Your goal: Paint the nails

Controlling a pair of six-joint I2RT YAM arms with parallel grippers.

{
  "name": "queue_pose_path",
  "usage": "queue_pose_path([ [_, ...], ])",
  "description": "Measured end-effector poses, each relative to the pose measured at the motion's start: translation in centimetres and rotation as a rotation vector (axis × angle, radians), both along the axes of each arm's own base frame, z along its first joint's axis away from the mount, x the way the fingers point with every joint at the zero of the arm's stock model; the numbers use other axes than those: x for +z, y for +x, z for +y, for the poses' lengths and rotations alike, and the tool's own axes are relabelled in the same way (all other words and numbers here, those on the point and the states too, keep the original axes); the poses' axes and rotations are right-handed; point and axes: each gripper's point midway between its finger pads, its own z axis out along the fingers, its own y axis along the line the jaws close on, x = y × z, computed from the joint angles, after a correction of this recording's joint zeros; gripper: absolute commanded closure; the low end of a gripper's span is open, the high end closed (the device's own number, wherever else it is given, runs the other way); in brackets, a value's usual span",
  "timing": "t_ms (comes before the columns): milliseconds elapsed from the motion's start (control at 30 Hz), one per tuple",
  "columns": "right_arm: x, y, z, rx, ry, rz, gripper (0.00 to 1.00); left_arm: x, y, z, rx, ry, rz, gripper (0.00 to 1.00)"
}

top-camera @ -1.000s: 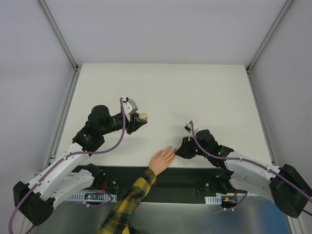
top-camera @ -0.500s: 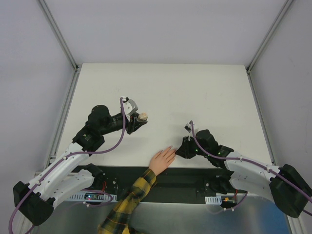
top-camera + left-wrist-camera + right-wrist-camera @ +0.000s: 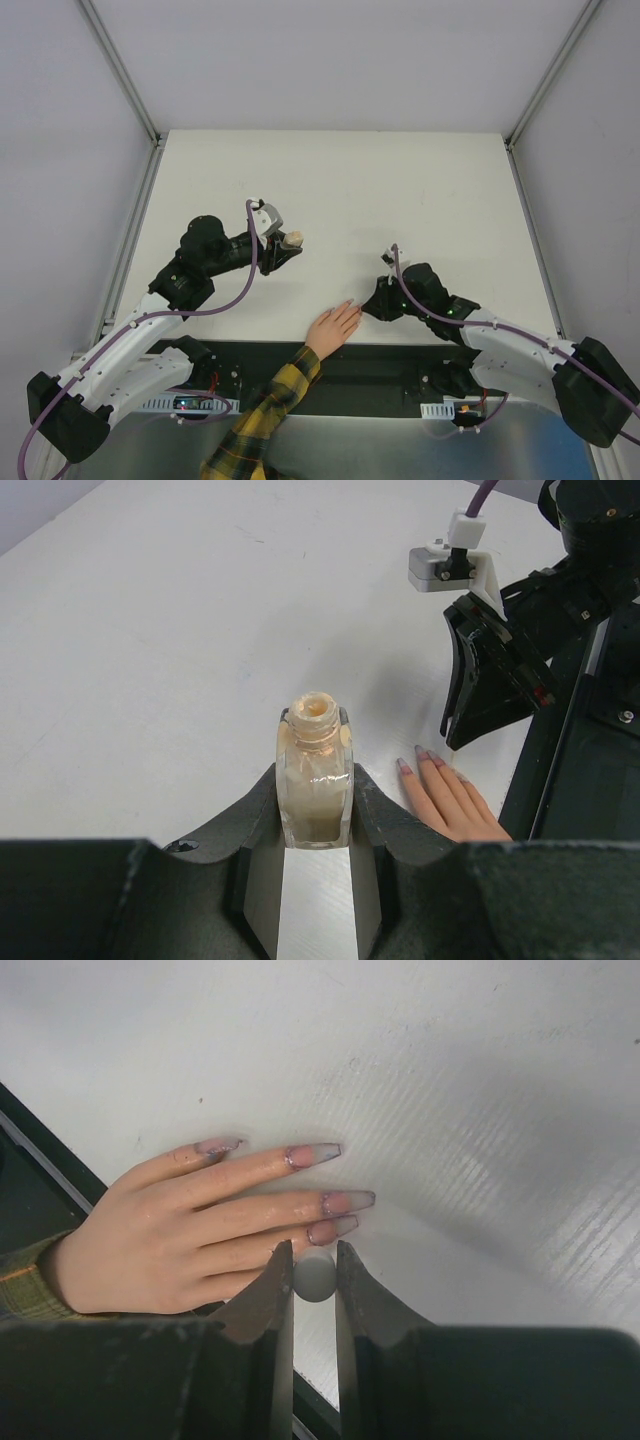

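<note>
A light-skinned hand (image 3: pixel 333 327) with a yellow-and-black plaid sleeve lies flat at the table's near edge. Its long pale pinkish-lilac nails (image 3: pixel 347 1201) show in the right wrist view, and small in the left wrist view (image 3: pixel 421 753). My right gripper (image 3: pixel 314 1260) is shut on a grey round brush cap (image 3: pixel 315 1278), held right over the little finger's nail (image 3: pixel 333 1228). In the top view my right gripper (image 3: pixel 381 298) sits just right of the fingertips. My left gripper (image 3: pixel 315 810) is shut on a small open beige polish bottle (image 3: pixel 314 790), upright, left of the hand (image 3: pixel 290 240).
A black strip (image 3: pixel 400 365) runs along the table's near edge under the wrist. The white table (image 3: pixel 400 190) stretches behind both arms, with grey rails at its left (image 3: pixel 130 250) and right sides.
My right gripper has shifted very slightly away from the near edge beside the fingertips. The left arm, the bottle and the hand have not moved.
</note>
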Motion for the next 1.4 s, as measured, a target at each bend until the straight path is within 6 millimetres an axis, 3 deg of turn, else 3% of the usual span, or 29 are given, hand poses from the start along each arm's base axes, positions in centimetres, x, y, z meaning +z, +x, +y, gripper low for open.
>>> queue_pose_path([
  [100,0.7,0.5,-0.2,-0.010,-0.017,-0.018,1.00,0.0,-0.1,0.0,-0.006,-0.001,0.001,1.00],
  [200,2.6,1.2,-0.5,-0.022,-0.042,-0.063,1.00,-0.1,-0.3,-0.2,-0.020,-0.002,0.007,1.00],
  [600,14.6,3.7,-0.4,-0.020,-0.040,-0.256,1.00,-0.8,-2.5,-1.7,-0.167,-0.020,0.085,1.00],
  [733,18.0,4.1,1.0,0.027,-0.037,-0.290,1.00,-0.7,-3.4,-2.2,-0.205,-0.023,0.085,1.00],
  [933,23.1,3.2,5.1,0.151,-0.006,-0.363,1.00,-0.7,-4.9,-3.1,-0.263,-0.016,0.078,1.00],
  [1233,22.6,1.4,7.7,0.239,0.011,-0.325,1.00,-0.6,-5.4,-3.3,-0.281,-0.015,0.063,1.00],
  [1400,24.4,0.7,9.3,0.272,0.047,-0.338,1.00,-0.6,-5.8,-3.5,-0.294,-0.011,0.060,1.00],
])
